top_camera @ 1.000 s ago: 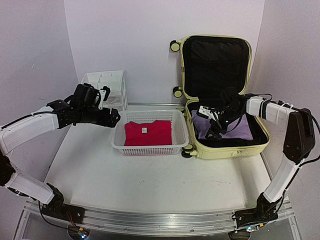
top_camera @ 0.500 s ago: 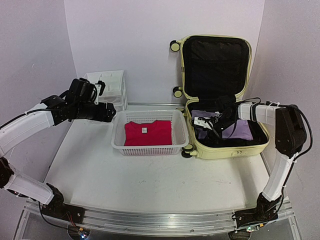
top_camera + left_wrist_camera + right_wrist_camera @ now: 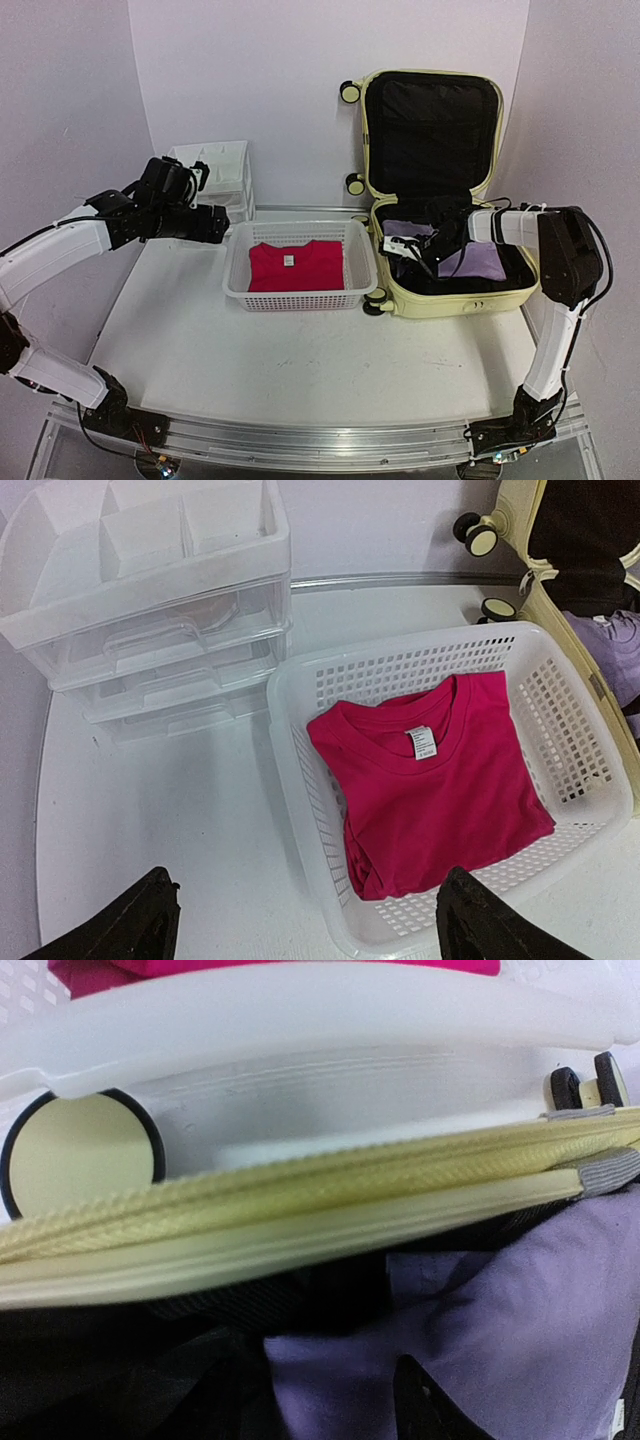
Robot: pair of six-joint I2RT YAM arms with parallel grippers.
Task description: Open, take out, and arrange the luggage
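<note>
Standing open at the far right of the surface (image 3: 300,350), the one luggage (image 3: 430,130) has its lid upright against the back wall and its lower shell flat; its wheeled end faces left, so its length runs left to right, and four wheels show in the top view. Just beside that end sits one white mesh basket (image 3: 300,298), and well to the left, at the back, one white drawer unit (image 3: 215,165), whose three clear drawers and open top compartments only the left wrist view makes plain. One folded red shirt (image 3: 295,265) lies in the basket, its white neck label (image 3: 423,742) clearest from the left wrist. One purple garment (image 3: 480,262) lies in the lower shell. The left gripper (image 3: 215,225) hovers between drawer unit and basket, its fingers (image 3: 150,920) spread wide and holding nothing. The right gripper (image 3: 412,248) is down inside the shell on the purple cloth; I cannot tell whether it pinches it. Its own camera shows the pale yellow zip edge and one cream wheel (image 3: 80,1155) close up.
</note>
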